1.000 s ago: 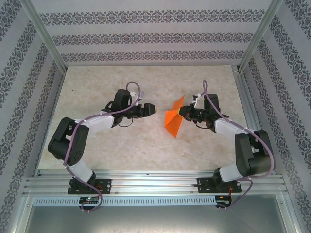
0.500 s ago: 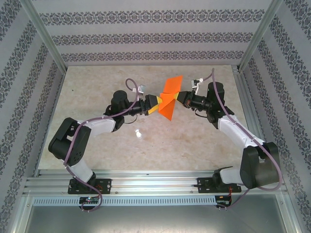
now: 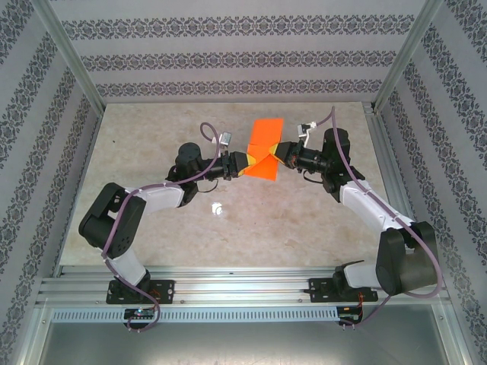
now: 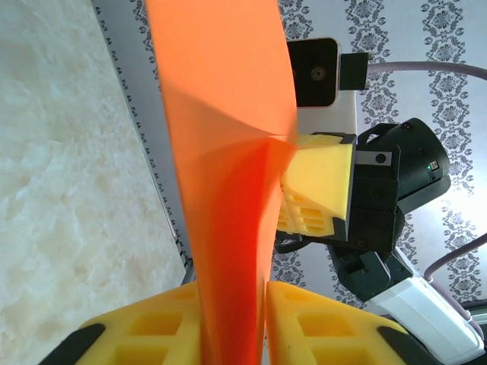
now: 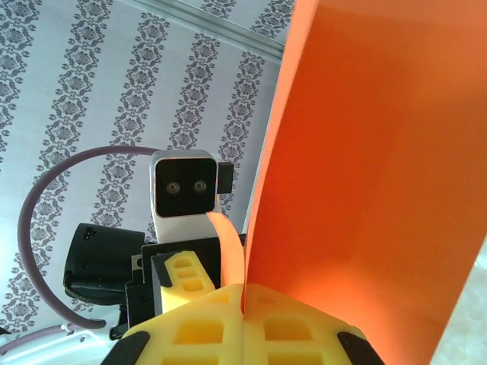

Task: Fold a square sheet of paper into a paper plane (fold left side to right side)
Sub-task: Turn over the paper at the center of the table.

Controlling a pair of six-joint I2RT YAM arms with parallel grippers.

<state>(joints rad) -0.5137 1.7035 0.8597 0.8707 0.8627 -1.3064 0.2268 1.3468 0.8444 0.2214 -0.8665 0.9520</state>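
The right pincer is clamped shut on the orange paper sheet (image 3: 266,138); the left is still closing. The left pincer (image 3: 242,165) has its left side between its fingers and the right pincer (image 3: 280,154) pinches its right, nose to nose. The sheet's creased, partly folded, and held up above the table (image 3: 167,228), toward the far middle.

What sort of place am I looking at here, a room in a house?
Probably a robot test booth, not a home: a left arm and right arm bolted to an aluminium rail, a marble-look tabletop, and wallpapered panels in a metal frame.
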